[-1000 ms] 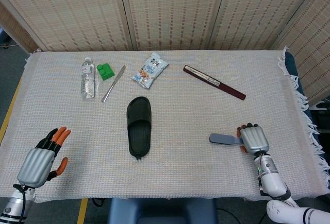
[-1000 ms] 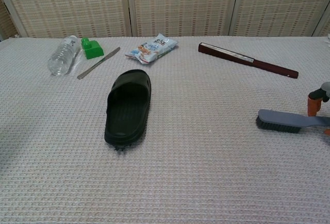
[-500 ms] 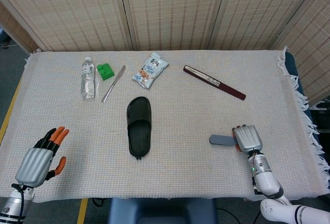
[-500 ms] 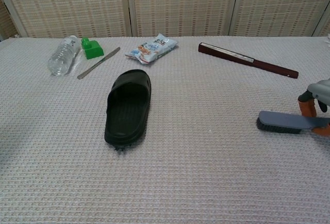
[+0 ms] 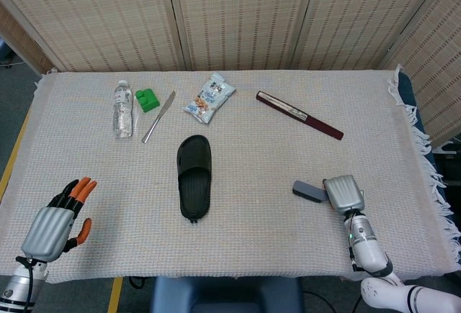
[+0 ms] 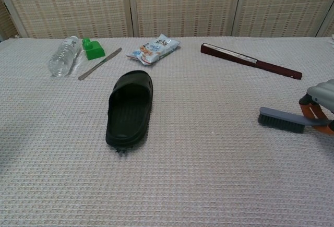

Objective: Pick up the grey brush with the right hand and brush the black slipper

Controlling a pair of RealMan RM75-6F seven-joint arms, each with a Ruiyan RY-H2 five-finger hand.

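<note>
Chest view: brush (image 6: 282, 120) near right edge

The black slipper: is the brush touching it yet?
No. In the chest view the grey brush sits far over by the right hand, with bare cloth between it and the black slipper.

Over the last second the right hand (image 5: 343, 194) slid leftward along the grey brush (image 6: 282, 120), and its fingers (image 6: 309, 109) closed round the handle. The brush, which had lain flat on the bench (image 5: 259, 155), was still on it in the chest view: its handle end was in the hand while the bristle head pointed left.
</note>
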